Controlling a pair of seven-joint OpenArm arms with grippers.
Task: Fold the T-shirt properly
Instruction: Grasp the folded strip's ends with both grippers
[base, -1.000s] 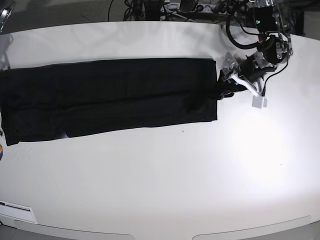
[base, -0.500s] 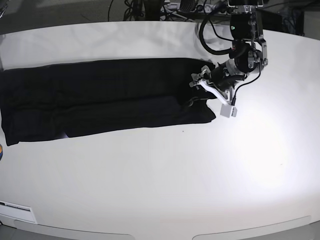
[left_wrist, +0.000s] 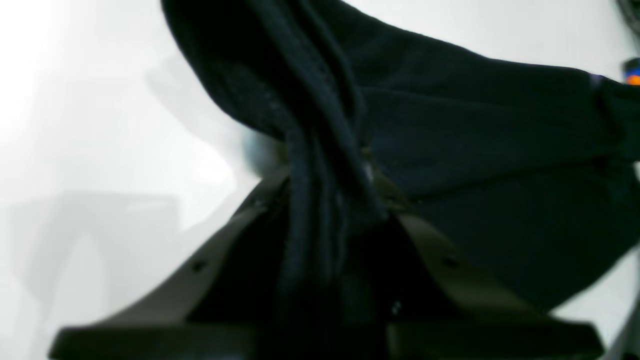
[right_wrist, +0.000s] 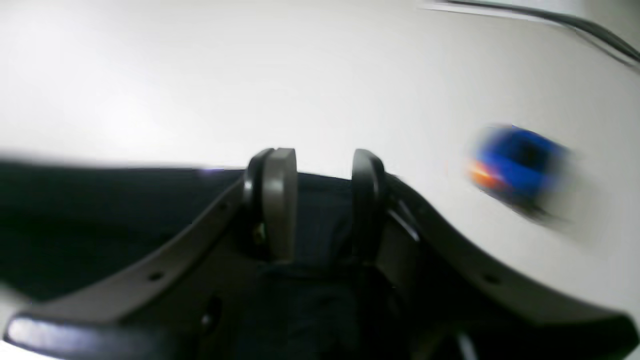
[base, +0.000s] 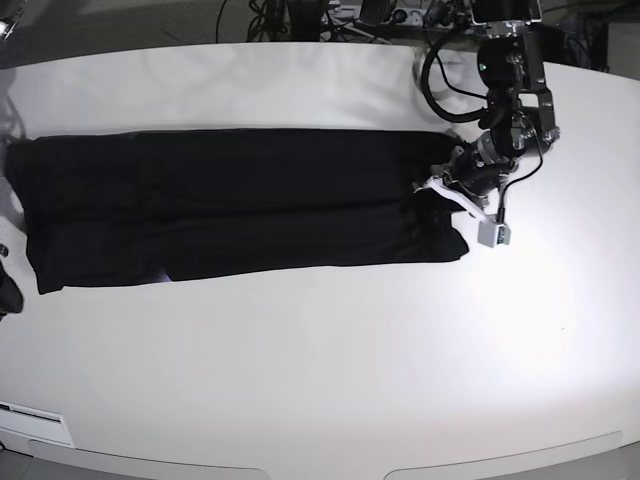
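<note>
- T-shirt (base: 240, 205), black, is laid in a long band on the white table (base: 320, 380), its long axis running left to right in the base view.
- No print or writing can be read.
- Its bunched end is clamped by the left gripper (left_wrist: 340, 200).
- Cloth is seen between the parted fingers of the right gripper (right_wrist: 320, 200); a grip cannot be confirmed.

Black T-shirt (base: 230, 205) — long folded band (plain side up) across table
</note>
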